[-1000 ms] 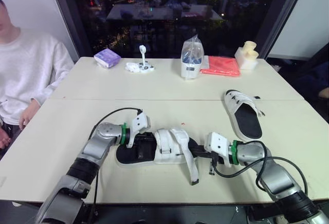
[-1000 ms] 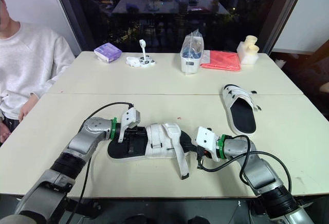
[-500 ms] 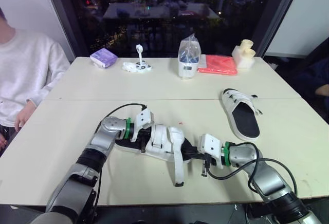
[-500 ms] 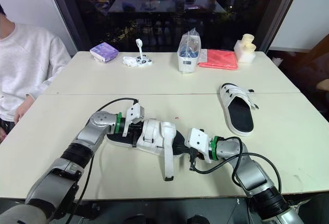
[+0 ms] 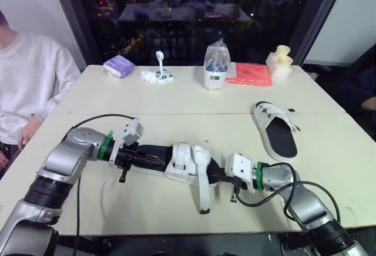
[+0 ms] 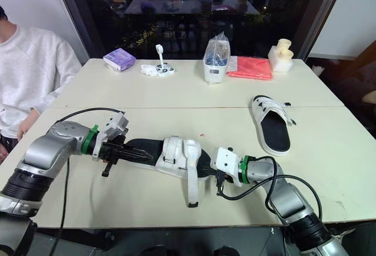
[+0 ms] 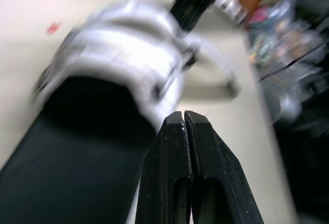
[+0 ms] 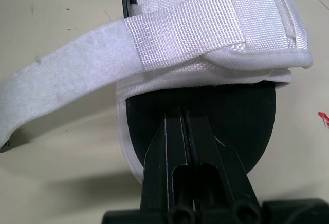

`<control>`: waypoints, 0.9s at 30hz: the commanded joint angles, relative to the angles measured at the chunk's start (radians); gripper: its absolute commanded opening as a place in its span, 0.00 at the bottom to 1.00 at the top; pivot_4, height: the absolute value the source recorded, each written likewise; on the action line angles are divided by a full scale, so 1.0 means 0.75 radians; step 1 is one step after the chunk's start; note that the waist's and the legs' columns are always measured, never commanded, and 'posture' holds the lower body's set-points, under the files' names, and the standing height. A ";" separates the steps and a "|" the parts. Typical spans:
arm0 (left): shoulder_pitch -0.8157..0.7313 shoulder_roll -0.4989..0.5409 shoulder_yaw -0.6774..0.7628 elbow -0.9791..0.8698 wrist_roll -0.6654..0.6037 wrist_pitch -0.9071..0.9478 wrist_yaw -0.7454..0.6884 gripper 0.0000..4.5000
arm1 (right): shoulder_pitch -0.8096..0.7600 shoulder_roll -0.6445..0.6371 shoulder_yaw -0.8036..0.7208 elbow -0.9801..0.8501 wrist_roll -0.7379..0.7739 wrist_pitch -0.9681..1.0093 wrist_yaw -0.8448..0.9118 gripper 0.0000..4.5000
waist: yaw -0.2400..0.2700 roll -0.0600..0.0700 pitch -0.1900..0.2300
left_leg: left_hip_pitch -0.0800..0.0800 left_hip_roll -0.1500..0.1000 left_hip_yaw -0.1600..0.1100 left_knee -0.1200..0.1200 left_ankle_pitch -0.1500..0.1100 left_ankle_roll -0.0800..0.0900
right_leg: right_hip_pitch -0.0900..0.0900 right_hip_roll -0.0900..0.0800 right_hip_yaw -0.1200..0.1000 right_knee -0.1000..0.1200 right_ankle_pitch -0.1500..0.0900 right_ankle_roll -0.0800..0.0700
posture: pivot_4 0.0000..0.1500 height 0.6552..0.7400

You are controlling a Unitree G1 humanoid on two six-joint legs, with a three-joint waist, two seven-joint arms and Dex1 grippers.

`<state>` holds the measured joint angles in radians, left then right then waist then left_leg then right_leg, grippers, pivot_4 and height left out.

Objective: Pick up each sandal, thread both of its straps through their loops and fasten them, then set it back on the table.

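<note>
A sandal point(image 5: 188, 163) with a black sole and white straps lies across the near half of the table point(image 5: 329, 168). One long strap point(image 5: 202, 192) hangs loose toward the front edge. My left gripper point(image 5: 147, 159) is shut, its fingers point(image 7: 175, 147) lying over the heel end of the black sole. At the toe end my right gripper point(image 5: 222, 177) is shut too, its fingers point(image 8: 169, 147) resting on the sole just short of the front strap point(image 8: 205, 23). A second sandal point(image 5: 276, 130) lies flat to the right, apart from both grippers.
At the left edge of the table sits a person in a white top point(image 5: 29, 86). Along the far side stand a purple packet point(image 5: 119, 66), a small white object point(image 5: 157, 75), a clear bag point(image 5: 217, 67), a red cloth point(image 5: 251, 74) and a cream block point(image 5: 280, 61).
My left gripper has drawn back to the left, from beside the straps to the heel end. The sandal has turned slightly since a second ago; the right gripper stays at the toe.
</note>
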<state>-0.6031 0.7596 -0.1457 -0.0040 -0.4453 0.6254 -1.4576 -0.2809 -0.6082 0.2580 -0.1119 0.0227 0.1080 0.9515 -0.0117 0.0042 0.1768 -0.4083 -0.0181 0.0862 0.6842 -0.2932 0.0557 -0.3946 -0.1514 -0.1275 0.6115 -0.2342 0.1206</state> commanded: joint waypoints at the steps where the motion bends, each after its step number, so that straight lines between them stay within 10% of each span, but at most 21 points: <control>1: 0.031 -0.026 -0.065 -0.120 0.003 0.016 0.037 0.39 | 0.031 -0.023 0.061 0.063 -0.040 0.005 0.041 0.00 | -0.001 0.000 0.000 | 0.000 0.000 0.000 0.000 0.000 0.000 | 0.000 0.001 0.000 0.000 0.000 0.000 | 1.00 1.00; 6: 0.072 -0.123 -0.182 -0.197 0.005 0.061 0.105 0.97 | 0.024 -0.036 0.065 0.086 -0.046 -0.015 0.056 0.00 | 0.002 0.000 0.000 | 0.000 -0.001 0.001 0.000 0.001 0.000 | 0.002 0.002 0.000 0.000 0.000 0.000 | 1.00 1.00; 27: 0.083 -0.490 -0.339 -0.076 0.038 0.244 0.407 0.94 | 0.040 -0.080 0.073 0.080 -0.048 -0.027 0.075 0.00 | 0.026 0.000 -0.001 | 0.002 -0.001 0.000 0.001 0.001 -0.001 | 0.004 0.000 0.000 0.000 0.000 0.000 | 1.00 1.00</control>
<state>-0.5296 0.4109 -0.4098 -0.0666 -0.4232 0.8225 -1.1872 -0.2889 -0.6515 0.2629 -0.0789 0.0208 0.0586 0.9772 0.0076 0.0042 0.1760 -0.4066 -0.0188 0.0861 0.6847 -0.2921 0.0547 -0.3917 -0.1514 -0.1277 0.6114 -0.2344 0.1205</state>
